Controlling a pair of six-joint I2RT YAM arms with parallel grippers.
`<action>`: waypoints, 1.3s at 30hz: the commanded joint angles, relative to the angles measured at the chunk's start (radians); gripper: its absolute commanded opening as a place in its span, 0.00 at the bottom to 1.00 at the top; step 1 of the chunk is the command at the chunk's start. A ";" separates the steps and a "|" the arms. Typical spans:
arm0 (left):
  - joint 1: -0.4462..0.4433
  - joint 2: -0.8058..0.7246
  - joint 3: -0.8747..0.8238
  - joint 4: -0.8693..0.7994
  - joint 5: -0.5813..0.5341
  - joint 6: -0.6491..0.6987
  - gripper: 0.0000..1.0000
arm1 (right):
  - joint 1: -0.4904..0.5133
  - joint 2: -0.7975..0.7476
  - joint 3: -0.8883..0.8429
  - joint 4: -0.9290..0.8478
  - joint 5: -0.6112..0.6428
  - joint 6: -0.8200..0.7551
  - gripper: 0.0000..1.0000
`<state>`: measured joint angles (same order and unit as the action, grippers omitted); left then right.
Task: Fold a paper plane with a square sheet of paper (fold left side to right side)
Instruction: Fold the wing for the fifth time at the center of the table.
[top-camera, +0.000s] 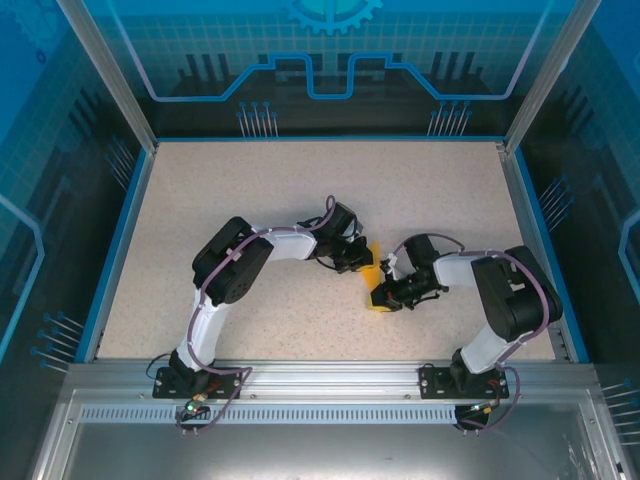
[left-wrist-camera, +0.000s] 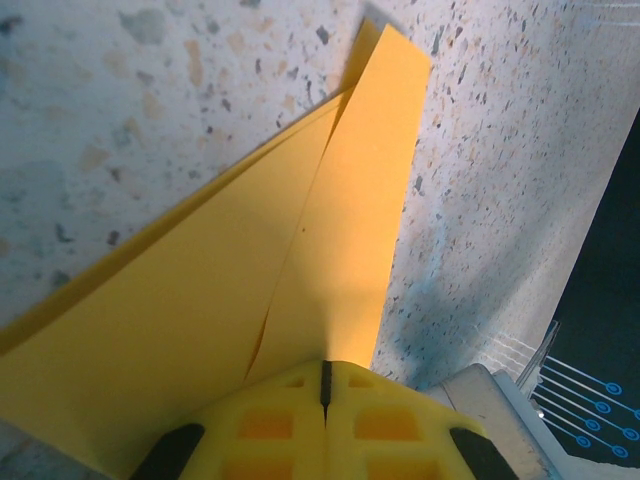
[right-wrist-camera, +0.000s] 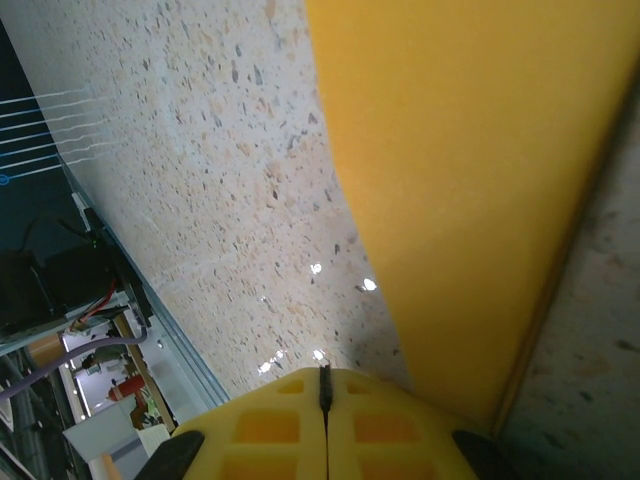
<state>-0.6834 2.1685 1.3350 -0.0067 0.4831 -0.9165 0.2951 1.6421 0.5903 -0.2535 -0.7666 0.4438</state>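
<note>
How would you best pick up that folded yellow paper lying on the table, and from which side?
I'd pinch the folded orange-yellow sheet of paper at its long layered edge, coming in low from the side along the speckled table. It is thin and lies nearly flat, so nothing stands up to grab from above; that edge seems to gape slightly.

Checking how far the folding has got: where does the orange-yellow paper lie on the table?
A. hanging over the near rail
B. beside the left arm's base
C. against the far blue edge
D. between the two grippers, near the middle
D: in the top view the paper lies between the left gripper and the right gripper, which meet at it near the middle of the table.
</note>
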 joint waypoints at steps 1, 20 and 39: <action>0.001 0.051 -0.021 -0.125 -0.066 0.005 0.03 | 0.016 0.043 -0.004 -0.044 0.079 -0.015 0.06; 0.017 0.066 -0.013 -0.149 -0.084 -0.001 0.01 | 0.025 -0.013 -0.072 -0.134 0.156 -0.001 0.04; 0.019 0.069 -0.003 -0.161 -0.090 0.008 0.01 | 0.021 -0.243 -0.071 -0.230 0.021 -0.001 0.05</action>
<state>-0.6796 2.1723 1.3514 -0.0406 0.4858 -0.9165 0.3027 1.4689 0.4847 -0.3462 -0.7258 0.4446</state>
